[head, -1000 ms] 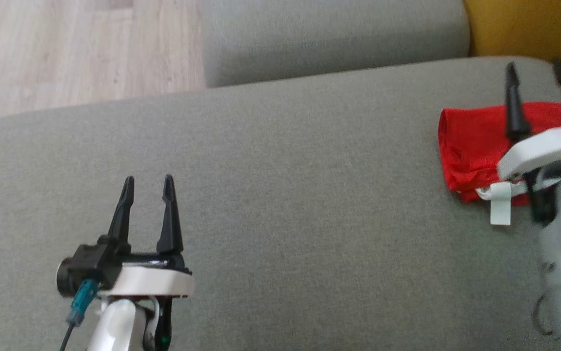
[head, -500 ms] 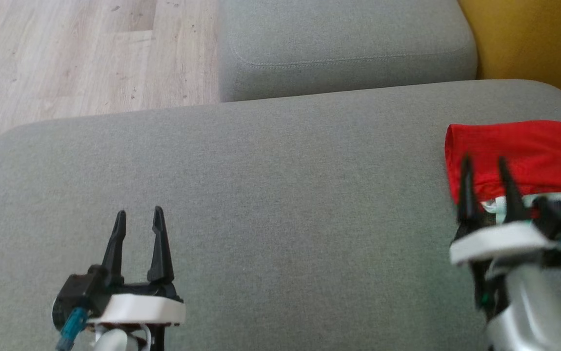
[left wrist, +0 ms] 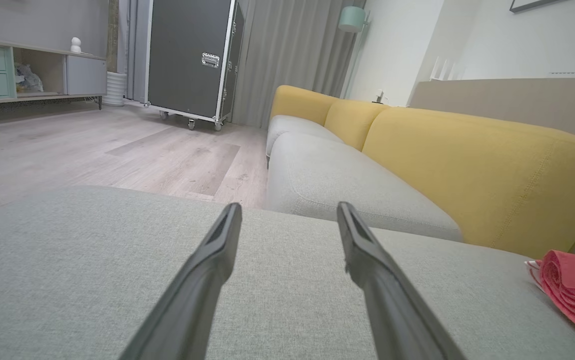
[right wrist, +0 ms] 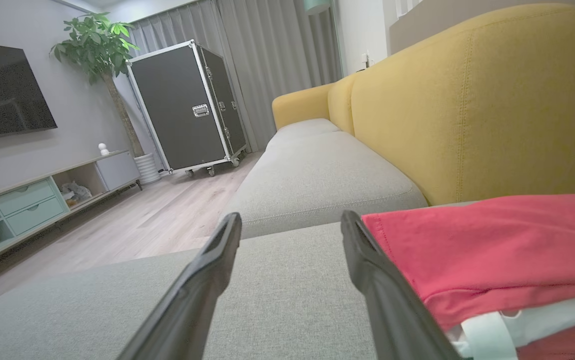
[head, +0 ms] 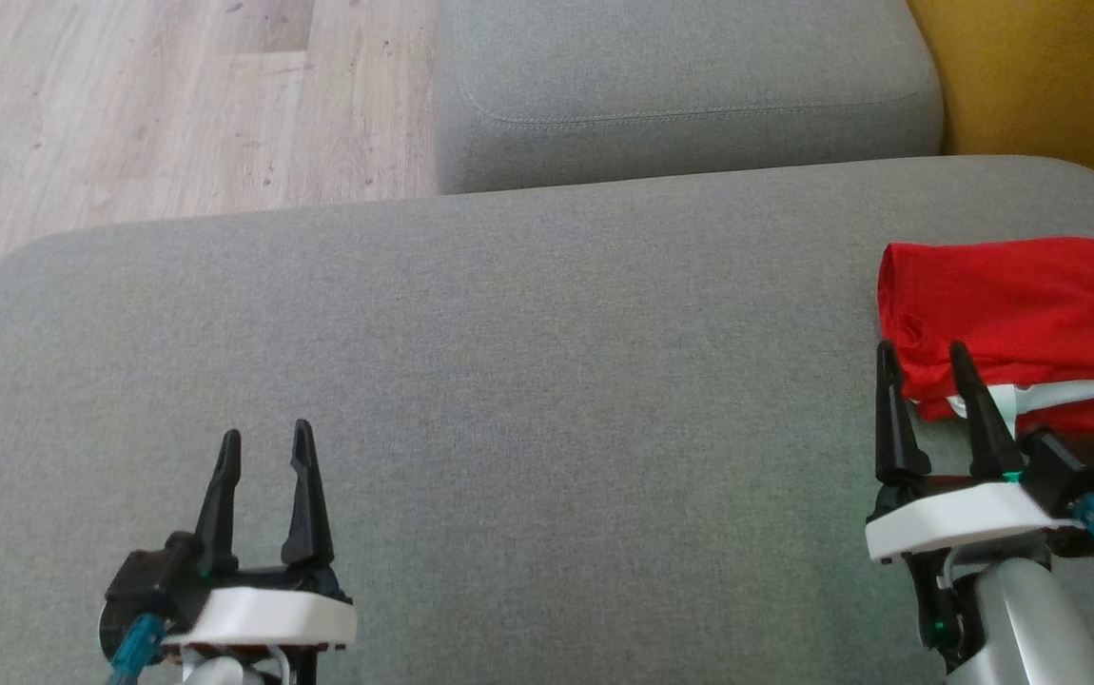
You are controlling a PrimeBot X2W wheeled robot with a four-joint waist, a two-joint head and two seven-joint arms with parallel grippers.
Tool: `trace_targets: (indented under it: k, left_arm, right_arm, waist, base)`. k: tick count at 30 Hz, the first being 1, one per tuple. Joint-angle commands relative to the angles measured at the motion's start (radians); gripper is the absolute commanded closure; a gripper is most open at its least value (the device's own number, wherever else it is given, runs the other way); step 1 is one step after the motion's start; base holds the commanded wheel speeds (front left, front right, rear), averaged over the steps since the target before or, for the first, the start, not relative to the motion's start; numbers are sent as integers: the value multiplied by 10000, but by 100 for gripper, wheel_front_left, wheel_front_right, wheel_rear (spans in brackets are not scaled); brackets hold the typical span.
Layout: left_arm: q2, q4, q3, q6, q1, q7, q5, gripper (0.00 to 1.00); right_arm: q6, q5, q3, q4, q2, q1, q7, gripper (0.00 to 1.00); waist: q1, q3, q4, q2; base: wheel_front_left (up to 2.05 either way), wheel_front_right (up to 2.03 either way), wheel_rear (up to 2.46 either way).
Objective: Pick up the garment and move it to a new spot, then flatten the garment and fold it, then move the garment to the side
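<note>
Pulling back from above the garment [head: 1023,304], the right jaws are now sitting at its near left corner, fingers parted and gripping nothing. The head camera has also been shifting, so part of that change is only the view. Well off to their left, the left jaws are hanging spread and empty over the bare grey sofa cushion [head: 547,381]. The red garment is lying as a compact folded stack with white trim showing along its near edge, just right of and beyond the right jaws' tips and close under the yellow backrest [right wrist: 472,100]. Whether a finger is touching it I cannot tell. Judging by this, the picking up, flattening, folding and moving aside are looking done, leaving little beyond the arms retiring.
</note>
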Motion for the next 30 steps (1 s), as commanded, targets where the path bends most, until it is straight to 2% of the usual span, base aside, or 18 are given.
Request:
trace_targets:
  k: [1, 21, 22, 25, 30]
  left_arm:
    - [58, -365, 315, 90, -294, -53, -117, 0]
    - [58, -80, 457, 216, -302, -53, -455, 0]
    - [0, 199, 107, 195, 13, 0, -448, 100]
    - [-13, 594, 89, 188, 129, 24, -491, 100]
    - [-10, 594, 198, 157, 67, 194, -982, 100]
  right_arm:
    - [35, -90, 244, -427, -8, -324, -134, 0]
    - [35, 299, 421, -368, -7, -310, -135, 0]
    - [0, 302, 163, -64, 2, 0, 0, 100]
    - [0, 321, 167, 329, 27, 152, 26, 100]
    - [1, 853, 90, 303, 25, 131, 190, 100]
  waist:
    - [0, -12, 9, 0]
    - [0, -63, -44, 0]
    - [0, -64, -44, 0]
    - [0, -63, -46, 0]
    - [0, -46, -46, 0]
  base:
    - [0, 0, 0]
    - [0, 0, 0]
    - [0, 0, 0]
    - [0, 0, 0]
    - [0, 0, 0]
